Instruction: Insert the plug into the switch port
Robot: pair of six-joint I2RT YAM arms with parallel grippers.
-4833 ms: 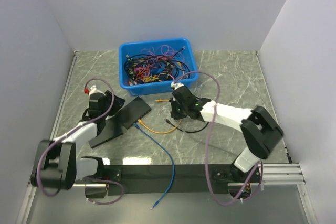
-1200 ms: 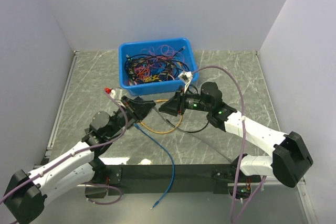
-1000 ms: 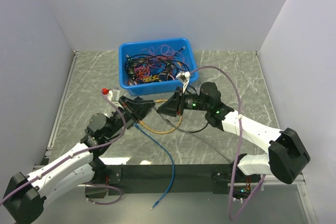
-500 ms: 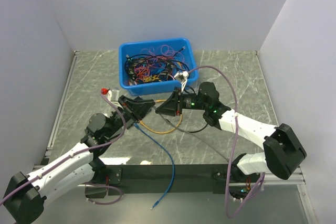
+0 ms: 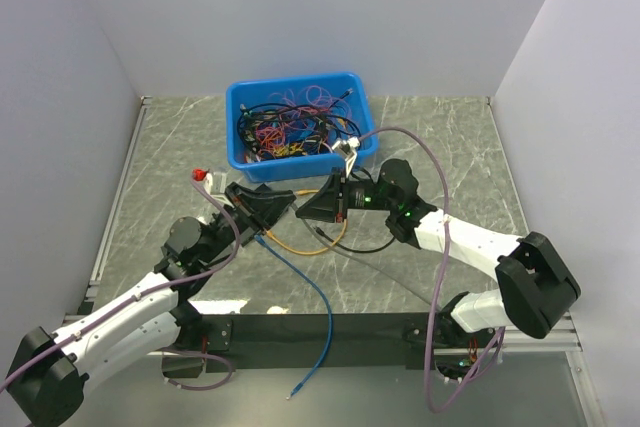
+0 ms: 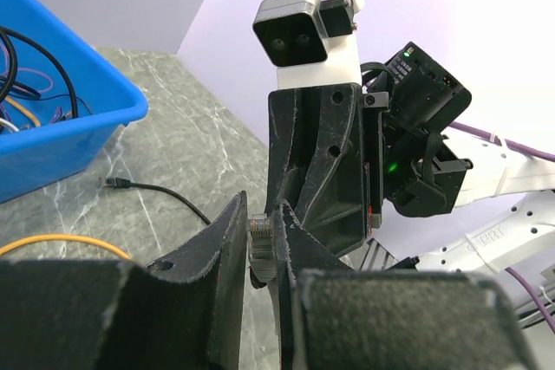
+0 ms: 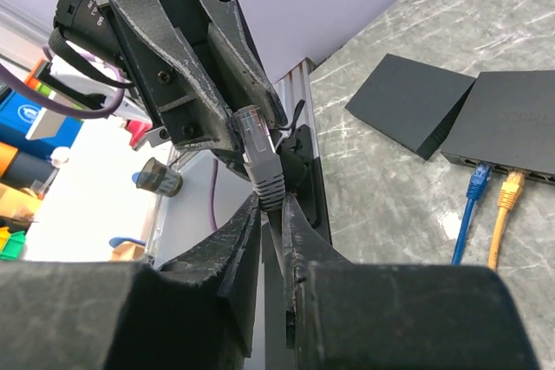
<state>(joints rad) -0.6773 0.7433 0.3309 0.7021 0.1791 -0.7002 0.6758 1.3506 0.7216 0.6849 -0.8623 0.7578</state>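
Note:
A grey plug (image 6: 260,247) with a ribbed boot (image 7: 267,175) is held in the air between both arms. My left gripper (image 6: 260,224) is shut on the plug's clear head. My right gripper (image 7: 270,207) is shut on the lower end of its boot, fingertip to fingertip with the left one. In the top view the two grippers meet near the table's middle, left gripper (image 5: 268,200) and right gripper (image 5: 312,209). The black switch (image 7: 512,127) lies on the table below with a blue and an orange cable in its ports. From above, my left gripper mostly covers it.
A blue bin (image 5: 300,127) full of tangled cables stands at the back. A black wedge (image 7: 408,101) lies beside the switch. The blue cable (image 5: 300,282), an orange cable (image 5: 300,249) and a black cable (image 5: 370,244) trail over the marble table (image 5: 450,147).
My right gripper has opened its jaws very slightly, risen and moved across to meet the left gripper. The left arm has risen too, its gripper closing on the plug.

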